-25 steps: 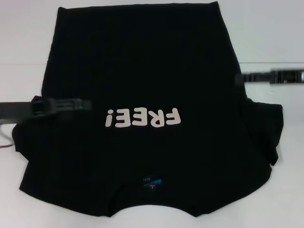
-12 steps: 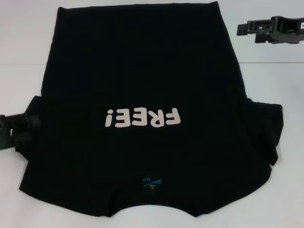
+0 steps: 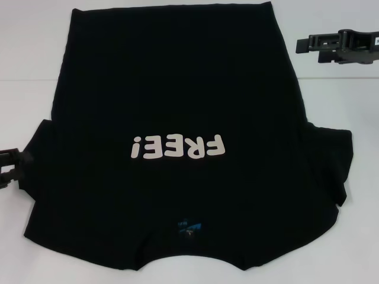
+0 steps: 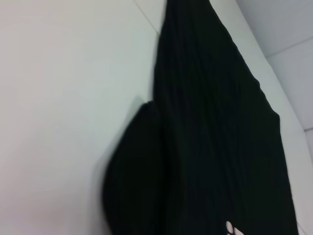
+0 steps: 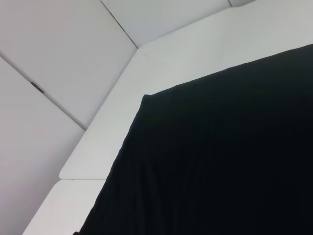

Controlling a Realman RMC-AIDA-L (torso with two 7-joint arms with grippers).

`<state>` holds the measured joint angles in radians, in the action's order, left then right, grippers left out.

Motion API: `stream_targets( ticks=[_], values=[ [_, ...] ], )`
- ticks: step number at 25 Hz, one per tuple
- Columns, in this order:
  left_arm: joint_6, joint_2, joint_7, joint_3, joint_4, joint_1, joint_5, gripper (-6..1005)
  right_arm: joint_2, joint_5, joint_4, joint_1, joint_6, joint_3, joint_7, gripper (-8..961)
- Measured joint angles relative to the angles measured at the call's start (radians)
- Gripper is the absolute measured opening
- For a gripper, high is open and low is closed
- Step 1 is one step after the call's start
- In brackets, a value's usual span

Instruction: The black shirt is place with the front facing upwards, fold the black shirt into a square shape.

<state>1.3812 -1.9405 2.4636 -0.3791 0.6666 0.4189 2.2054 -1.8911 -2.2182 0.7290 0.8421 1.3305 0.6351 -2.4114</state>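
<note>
The black shirt lies flat and face up on the white table, its pale "FREE!" lettering reading upside down and the blue neck label near the front edge. My left gripper sits at the far left, just outside the shirt's left sleeve, open and holding nothing. My right gripper hovers over bare table at the far right, beside the shirt's far hem corner and apart from the cloth. The left wrist view shows the sleeve and side of the shirt. The right wrist view shows the hem corner.
The white table shows bare on both sides of the shirt. A seam between table panels runs across on the right. In the right wrist view, the table's far edge meets pale wall panels.
The left gripper has pulled back leftward off the shirt to the sleeve's outer edge. The right gripper has moved from beside the shirt's middle to beside the far hem corner.
</note>
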Motion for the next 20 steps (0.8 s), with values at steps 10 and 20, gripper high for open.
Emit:
stream_targets(
  ticks=[10,20],
  values=[
    [-0.09,0.0,0.02,0.019,-0.034,-0.009,0.047,501,0.001,0.001,-0.003,-0.005,0.001,-0.006,-0.001,869],
    [-0.136,0.0,0.018,0.01,-0.072,0.022,0.089,498,0.001,0.006,-0.004,-0.005,0.001,-0.009,-0.002,869]
  ],
)
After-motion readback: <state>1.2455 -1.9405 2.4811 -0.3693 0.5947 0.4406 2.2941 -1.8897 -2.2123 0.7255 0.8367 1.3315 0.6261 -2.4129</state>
